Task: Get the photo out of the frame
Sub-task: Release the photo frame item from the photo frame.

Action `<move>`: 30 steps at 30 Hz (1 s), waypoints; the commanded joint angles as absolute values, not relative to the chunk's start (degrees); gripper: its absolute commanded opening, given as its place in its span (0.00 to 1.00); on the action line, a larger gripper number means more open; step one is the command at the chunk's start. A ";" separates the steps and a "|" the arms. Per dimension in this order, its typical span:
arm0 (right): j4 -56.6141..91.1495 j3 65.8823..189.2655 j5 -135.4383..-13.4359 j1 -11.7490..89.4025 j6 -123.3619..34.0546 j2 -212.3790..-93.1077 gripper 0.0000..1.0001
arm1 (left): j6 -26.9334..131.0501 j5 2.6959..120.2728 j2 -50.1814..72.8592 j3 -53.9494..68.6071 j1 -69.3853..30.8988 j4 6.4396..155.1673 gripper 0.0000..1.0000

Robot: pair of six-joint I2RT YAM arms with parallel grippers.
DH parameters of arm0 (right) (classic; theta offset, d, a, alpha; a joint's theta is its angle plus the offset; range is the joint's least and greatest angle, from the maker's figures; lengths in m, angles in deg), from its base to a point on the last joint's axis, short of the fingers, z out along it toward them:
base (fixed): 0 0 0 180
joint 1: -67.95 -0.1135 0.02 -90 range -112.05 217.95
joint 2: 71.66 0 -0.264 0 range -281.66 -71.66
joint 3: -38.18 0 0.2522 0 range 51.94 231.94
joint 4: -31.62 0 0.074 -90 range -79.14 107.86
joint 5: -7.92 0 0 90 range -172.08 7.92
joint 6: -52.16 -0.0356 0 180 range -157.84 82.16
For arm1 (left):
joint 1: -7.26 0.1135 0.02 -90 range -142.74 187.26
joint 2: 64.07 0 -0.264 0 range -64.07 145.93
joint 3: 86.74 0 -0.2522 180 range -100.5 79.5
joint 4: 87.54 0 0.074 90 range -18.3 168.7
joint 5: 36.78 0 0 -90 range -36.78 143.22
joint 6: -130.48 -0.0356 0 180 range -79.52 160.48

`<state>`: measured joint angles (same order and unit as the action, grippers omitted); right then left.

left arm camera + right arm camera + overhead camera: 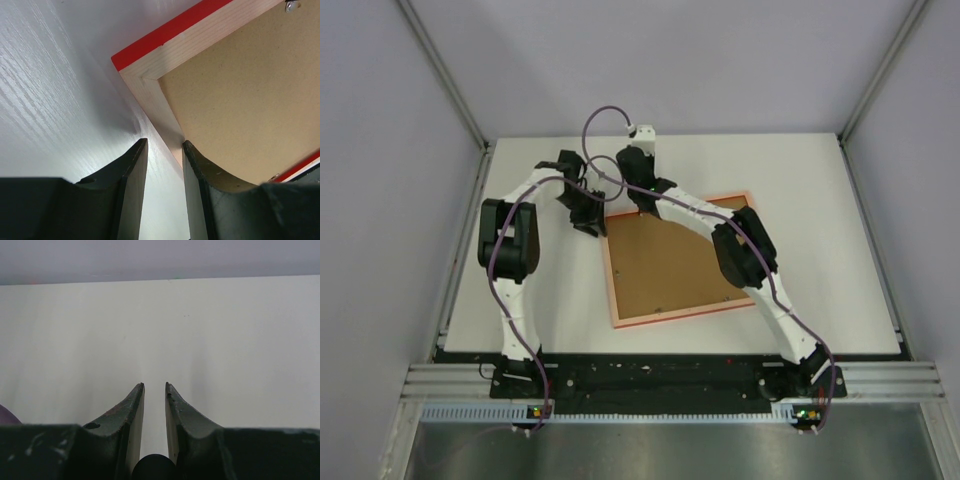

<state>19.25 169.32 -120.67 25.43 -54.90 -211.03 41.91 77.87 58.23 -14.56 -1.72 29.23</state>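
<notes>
- The frame (678, 260) lies face down on the table (840, 240), slightly skewed, with its pale wooden rim up and its red edge showing around the outside.
- A brown backing board (665, 265) fills the frame's opening; small metal clips (292, 5) sit at the board's edge.
- The photo is not visible in any view; whether it is under the board cannot be told.
- The left gripper (164, 145) sits at the frame's far-left corner. Its jaws stand a little apart, straddling the rim: one finger (131, 170) is over the table outside the frame, the other over the rim and board.
- Whether the left jaws actually squeeze the rim cannot be told.
- The right gripper (154, 386) hangs over bare table beyond the frame's far edge. Its jaws are nearly together, a narrow gap between them, with a dark, round-ended thing held.
</notes>
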 commanded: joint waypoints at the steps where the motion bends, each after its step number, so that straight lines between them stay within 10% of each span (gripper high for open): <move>1: 21.47 168.83 -122.60 24.36 -53.31 -209.83 0.00 | 42.15 79.06 54.23 -13.93 -1.09 30.27 0.40; 30: 22.78 168.13 -125.14 24.01 -51.90 -209.83 0.00 | 42.33 79.33 53.79 -13.58 -0.39 30.36 0.40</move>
<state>21.57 168.60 -122.70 24.93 -53.06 -211.03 42.11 77.93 57.14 -13.69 -0.80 29.47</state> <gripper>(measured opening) 0.224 0.397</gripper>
